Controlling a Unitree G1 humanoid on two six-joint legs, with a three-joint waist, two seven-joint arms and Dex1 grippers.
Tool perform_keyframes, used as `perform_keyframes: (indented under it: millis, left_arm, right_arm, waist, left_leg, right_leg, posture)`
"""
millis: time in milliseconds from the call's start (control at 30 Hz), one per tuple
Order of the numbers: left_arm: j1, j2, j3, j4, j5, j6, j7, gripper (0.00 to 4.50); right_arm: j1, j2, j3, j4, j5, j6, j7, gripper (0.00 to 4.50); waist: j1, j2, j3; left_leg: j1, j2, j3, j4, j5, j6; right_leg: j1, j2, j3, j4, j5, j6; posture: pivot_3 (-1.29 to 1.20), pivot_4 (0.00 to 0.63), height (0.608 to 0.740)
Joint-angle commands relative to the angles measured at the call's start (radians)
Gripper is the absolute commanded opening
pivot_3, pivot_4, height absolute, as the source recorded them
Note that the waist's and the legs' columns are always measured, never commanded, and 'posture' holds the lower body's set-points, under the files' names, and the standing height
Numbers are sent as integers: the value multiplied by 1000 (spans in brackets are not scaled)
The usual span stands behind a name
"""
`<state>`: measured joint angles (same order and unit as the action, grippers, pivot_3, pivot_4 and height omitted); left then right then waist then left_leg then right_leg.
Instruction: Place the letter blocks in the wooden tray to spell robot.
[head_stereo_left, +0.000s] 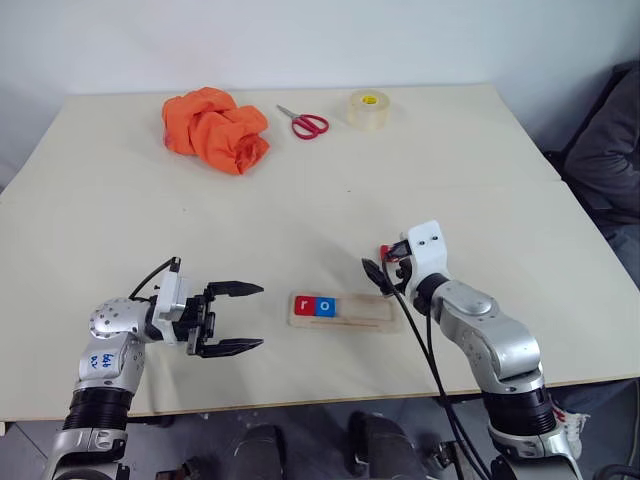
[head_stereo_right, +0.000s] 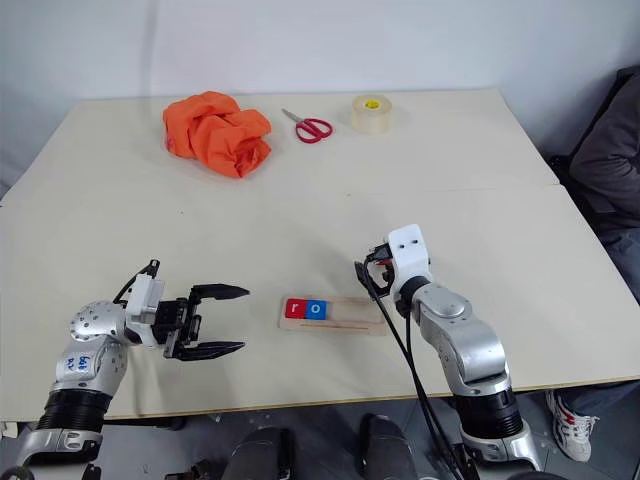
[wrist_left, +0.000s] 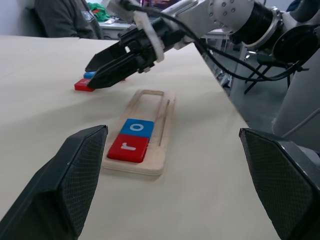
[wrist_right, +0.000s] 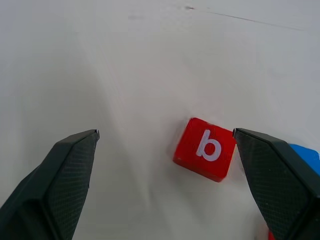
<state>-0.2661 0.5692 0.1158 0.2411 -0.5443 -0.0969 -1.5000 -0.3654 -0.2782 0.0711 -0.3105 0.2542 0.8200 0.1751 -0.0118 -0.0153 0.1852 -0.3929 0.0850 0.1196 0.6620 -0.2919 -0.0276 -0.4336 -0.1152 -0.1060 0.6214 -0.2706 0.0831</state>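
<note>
1. Nearest the head camera, the left tool (head_stereo_left: 240, 318) hangs just above the counter (head_stereo_left: 120, 200) to the left of the wooden tray (head_stereo_left: 370, 318), pointing at it, its two black fingers spread wide and holding nothing.
2. That tray lies flat near the counter's front edge. Two letter blocks sit in its left end, touching each other: the red "r" (head_stereo_left: 304, 306) outermost, the blue "o" (head_stereo_left: 325, 307) next to it. The remaining length of the groove is bare.
3. Just behind the tray's right end, the right tool (wrist_right: 165, 165) is tipped slightly down towards the counter, fingers wide apart and empty.
4. Between those fingers in the right wrist view lies the red "b" (wrist_right: 205, 148), flat on the counter, closer to one finger than the other. A blue block (wrist_right: 305, 156) peeks out just beside it; its letter is hidden.
5. Step in hand, as I judge it: fetching the third letter, "b".
6. Next move calls for centring the right tool over the "b", lowering, closing on its edges without nudging the blue neighbour, then setting it in the groove touching the "o".
</note>
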Motion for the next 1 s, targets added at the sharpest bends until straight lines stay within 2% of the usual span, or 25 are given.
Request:
perform_keyframes:
  millis: [33, 1000]
  left_arm:
    - [20, 8, 18, -43, -25, -3, -14, 4474]
    - [45, -8, 21, -67, -19, -16, 35, 4474]
  right_arm:
    - [6, 26, -12, -18, -19, -28, -24, 4500]
    - [-79, 175, -26, 162, -77, -26, -86, 4500]
  waist:
    - [-3, 0, 0]
    - [-20, 0, 0]
  left_leg:
    - [0, 0, 0, 0, 0, 0]
    - [0, 0, 0, -1, 0, 0]
  right_leg:
    - [0, 0, 0, 0, 0, 0]
    - [-1, 0, 0, 0, 0, 0]
  posture:
    - [0, 150, 740]
    - [0, 150, 740]
